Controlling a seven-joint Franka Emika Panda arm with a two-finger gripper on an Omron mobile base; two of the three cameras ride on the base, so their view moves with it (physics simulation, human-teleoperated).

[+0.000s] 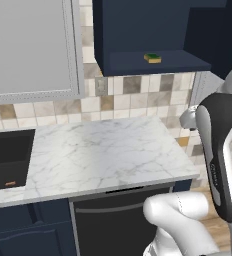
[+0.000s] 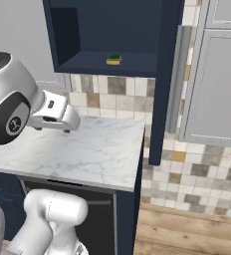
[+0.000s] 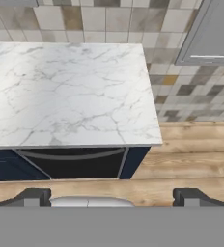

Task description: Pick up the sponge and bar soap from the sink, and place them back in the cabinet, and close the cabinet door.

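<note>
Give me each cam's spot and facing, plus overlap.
Left base view: behind the arm to its left, facing counter, sink with soap, open cabinet holding sponge.
Right base view: behind-right, facing counter, cabinet, its open door; arm at left.
Hand view: looks down on counter and floor; open fingers at bottom.
Base views share sponge, cabinet, counter.

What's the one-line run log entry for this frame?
claw: open, empty | sponge: in cabinet | bar soap: in sink | cabinet door: open
</note>
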